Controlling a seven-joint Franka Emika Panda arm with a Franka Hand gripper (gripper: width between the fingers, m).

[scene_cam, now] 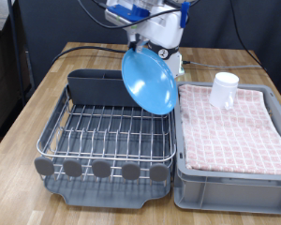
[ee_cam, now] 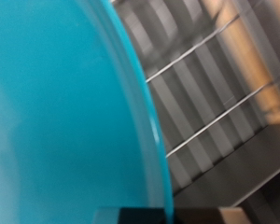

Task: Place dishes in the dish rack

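Observation:
My gripper (scene_cam: 152, 49) is shut on the top edge of the bright-blue plate (scene_cam: 147, 82) and holds it tilted on edge above the right side of the dish rack (scene_cam: 108, 131). In the wrist view the plate (ee_cam: 56, 112) fills most of the picture, with the rack's silver wires (ee_cam: 210, 103) to the right of it. The small white cup (scene_cam: 225, 90) stands upside down on the pink checked cloth (scene_cam: 239, 131) in the grey bin at the exterior view's right. The wooden spoon is out of view. The rack's wire grid holds nothing.
The grey bin (scene_cam: 229, 183) sits tight against the rack's right side. The tall grey cutlery compartment (scene_cam: 94, 86) stands at the rack's back. Black cables (scene_cam: 84, 49) run over the wooden table (scene_cam: 28, 122) behind the rack.

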